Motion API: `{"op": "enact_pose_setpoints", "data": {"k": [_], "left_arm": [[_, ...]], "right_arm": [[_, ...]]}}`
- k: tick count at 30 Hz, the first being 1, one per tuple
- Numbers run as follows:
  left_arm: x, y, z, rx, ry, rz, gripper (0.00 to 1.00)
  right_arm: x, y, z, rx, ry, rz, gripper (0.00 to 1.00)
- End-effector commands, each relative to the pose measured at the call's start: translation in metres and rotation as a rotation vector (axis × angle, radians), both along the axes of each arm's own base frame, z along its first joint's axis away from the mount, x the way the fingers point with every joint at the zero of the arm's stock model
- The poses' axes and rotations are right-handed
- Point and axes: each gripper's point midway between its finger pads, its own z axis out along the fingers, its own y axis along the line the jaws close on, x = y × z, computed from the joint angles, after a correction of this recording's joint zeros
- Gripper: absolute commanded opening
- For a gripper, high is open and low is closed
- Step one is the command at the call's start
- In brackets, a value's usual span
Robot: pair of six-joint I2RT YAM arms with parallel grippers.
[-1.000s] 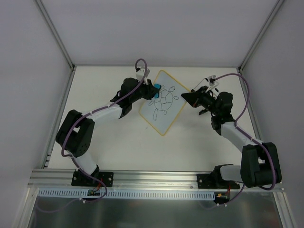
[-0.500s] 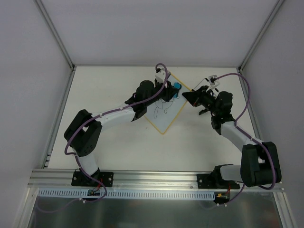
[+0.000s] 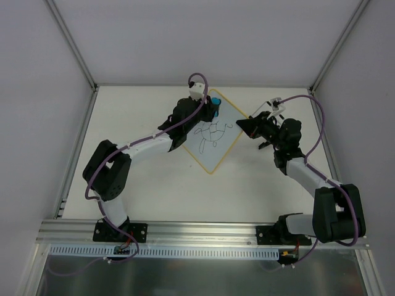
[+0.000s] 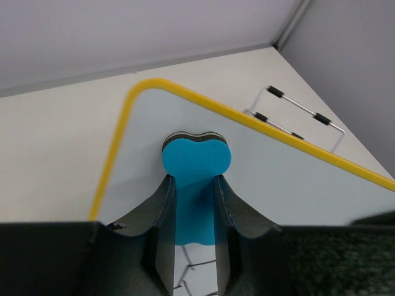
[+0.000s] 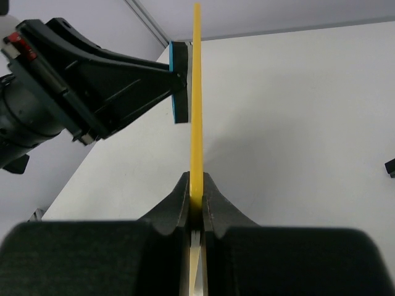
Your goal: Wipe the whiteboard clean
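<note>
The whiteboard (image 3: 216, 137), white with a yellow rim, is held up tilted above the middle of the table, with a black line drawing on its face. My right gripper (image 3: 245, 125) is shut on its right edge; the right wrist view shows the yellow rim (image 5: 195, 111) edge-on between the jaws. My left gripper (image 3: 210, 111) is shut on a blue eraser (image 3: 215, 103) pressed against the board's upper left part. In the left wrist view the eraser (image 4: 195, 161) sits flat on the white face near the rounded yellow corner (image 4: 145, 86), with drawing lines (image 4: 199, 265) below it.
A thin wire stand with black sleeves (image 4: 295, 114) shows behind the board. The enclosure's white walls and metal frame posts (image 3: 74, 46) surround the table. A metal rail (image 3: 203, 231) runs along the near edge by the arm bases.
My left gripper swept the eraser right across the board's top, then back to the upper left. The upper part of the drawing is gone. The right arm has held still.
</note>
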Motion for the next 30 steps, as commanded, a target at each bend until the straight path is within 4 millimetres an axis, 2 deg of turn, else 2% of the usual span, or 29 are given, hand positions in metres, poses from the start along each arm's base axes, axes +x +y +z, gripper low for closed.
{"op": "enact_pose_setpoints", "data": {"k": [1,5,7,10,13,19,27,29,30], "left_arm": [[0.022,0.032,-0.042,0.05,0.091,0.128,0.0],[0.018,0.028,-0.049,0.043,0.11,0.098,0.0],[0.01,0.018,-0.046,0.012,0.109,0.038,0.0],[-0.011,0.002,-0.051,-0.014,0.119,-0.042,0.0],[-0.04,-0.026,-0.049,-0.013,0.109,-0.141,0.0],[-0.08,-0.06,-0.055,0.007,0.112,-0.217,0.0],[-0.097,-0.073,-0.075,-0.005,0.176,-0.157,0.0],[-0.097,-0.073,-0.079,-0.005,0.185,-0.13,0.0],[-0.09,-0.065,-0.082,-0.007,0.191,-0.073,0.0]], "right_arm": [[-0.024,0.027,0.021,-0.065,-0.161,0.178,0.0],[-0.024,0.027,0.022,-0.066,-0.166,0.178,0.0],[-0.024,0.027,0.021,-0.065,-0.163,0.178,0.0],[-0.024,0.028,0.02,-0.066,-0.161,0.181,0.0],[-0.023,0.027,0.02,-0.066,-0.158,0.181,0.0],[-0.022,0.028,0.022,-0.067,-0.167,0.179,0.0],[-0.02,0.027,0.016,-0.071,-0.149,0.173,0.0],[-0.019,0.027,0.016,-0.073,-0.152,0.171,0.0],[-0.02,0.028,0.016,-0.073,-0.152,0.173,0.0]]}}
